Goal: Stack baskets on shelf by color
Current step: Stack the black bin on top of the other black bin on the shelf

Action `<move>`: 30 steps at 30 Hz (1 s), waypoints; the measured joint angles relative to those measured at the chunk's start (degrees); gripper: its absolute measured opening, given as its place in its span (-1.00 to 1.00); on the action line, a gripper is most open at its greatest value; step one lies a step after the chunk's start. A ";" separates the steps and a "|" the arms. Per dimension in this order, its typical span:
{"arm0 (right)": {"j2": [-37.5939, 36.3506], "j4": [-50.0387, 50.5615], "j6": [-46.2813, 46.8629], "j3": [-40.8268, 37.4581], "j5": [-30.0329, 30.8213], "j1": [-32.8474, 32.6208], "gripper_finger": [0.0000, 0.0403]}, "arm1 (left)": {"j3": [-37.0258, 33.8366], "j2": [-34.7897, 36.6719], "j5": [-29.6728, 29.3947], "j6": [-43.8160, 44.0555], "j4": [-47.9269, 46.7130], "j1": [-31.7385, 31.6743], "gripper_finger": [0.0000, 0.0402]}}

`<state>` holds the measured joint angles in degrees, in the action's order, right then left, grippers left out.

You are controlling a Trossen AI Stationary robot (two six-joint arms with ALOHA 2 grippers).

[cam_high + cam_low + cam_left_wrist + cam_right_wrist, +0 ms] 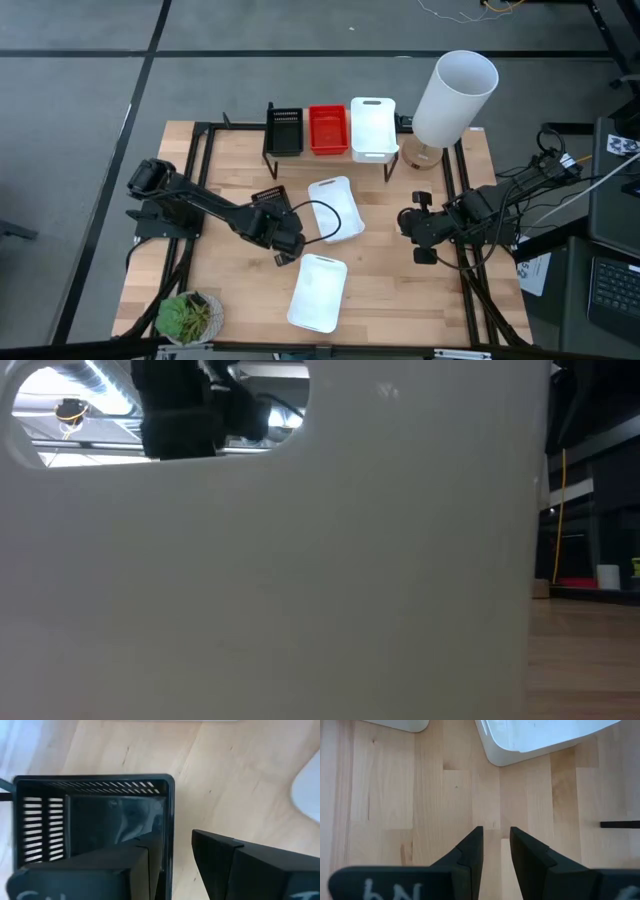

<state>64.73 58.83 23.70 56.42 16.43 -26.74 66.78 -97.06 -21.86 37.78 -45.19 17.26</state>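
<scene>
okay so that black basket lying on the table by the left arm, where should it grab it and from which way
Probably by the thin side wall, from above. The loose black basket lies flat and open side up on the table, so its rim is exposed. In the left wrist view the left hand already straddles one wall, one finger inside the basket, one outside. The right hand waits over bare table.

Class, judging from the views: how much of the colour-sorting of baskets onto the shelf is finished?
Done: black, red and white baskets sit on the shelf. In hand: the left hand straddles a wall of a black basket on the table. Left: two white baskets on the table; the right hand waits empty.
</scene>
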 joint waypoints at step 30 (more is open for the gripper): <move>0.00 0.13 0.03 0.00 0.02 -0.01 -0.52 | -11.23 -1.68 2.12 3.86 12.05 -2.92 -0.57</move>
<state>64.73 58.96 23.73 56.42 16.45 -26.75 55.55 -98.73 -19.74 41.64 -33.15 14.34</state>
